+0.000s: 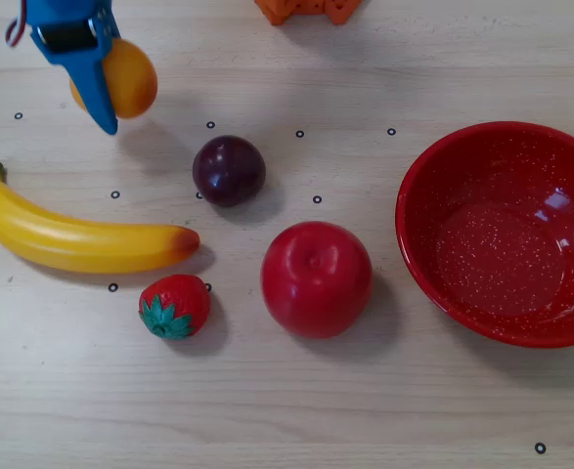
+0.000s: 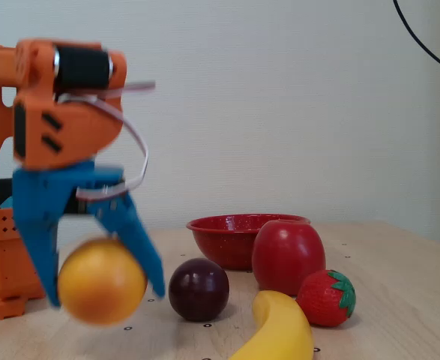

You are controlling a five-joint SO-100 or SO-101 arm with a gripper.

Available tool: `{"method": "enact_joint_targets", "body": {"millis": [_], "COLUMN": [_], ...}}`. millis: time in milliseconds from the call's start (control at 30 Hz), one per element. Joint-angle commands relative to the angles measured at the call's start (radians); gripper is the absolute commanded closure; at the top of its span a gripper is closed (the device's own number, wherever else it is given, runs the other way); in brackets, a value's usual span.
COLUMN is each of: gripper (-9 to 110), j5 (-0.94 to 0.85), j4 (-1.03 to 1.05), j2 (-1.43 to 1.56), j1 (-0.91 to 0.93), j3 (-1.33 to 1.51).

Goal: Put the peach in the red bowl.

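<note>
Fixed view alone: peach [image 2: 101, 280] off table [image 2: 399, 285]

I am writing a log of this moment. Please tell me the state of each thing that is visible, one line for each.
gripper: shut on the peach
peach: held between the blue fingers, looks lifted off the table
red bowl: upright, empty
apple: resting on the table, beside the bowl
plum: resting on the table
banana: lying on its side
strawberry: lying on the table
</note>
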Motion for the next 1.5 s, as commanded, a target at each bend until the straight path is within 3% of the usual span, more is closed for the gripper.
{"method": "enact_joint_targets", "body": {"millis": [0,300,700,1000,1367,1467], "gripper": [101,101,101,101,101,80], "j5": [-0.046,-0.284,-0.879,-1.167,-1.189,-1.195], "j4": [0.084,0.195,0.130,0.049,-0.043,0.018], "j2": [0.156,0.264,0.241,0.103,-0.264,-0.387], "j1": [0.054,0.290,0.851,1.172,1.362,1.397], "j3": [-0.129,-0.296,-0.497,-0.612,-0.827,-0.939]}}
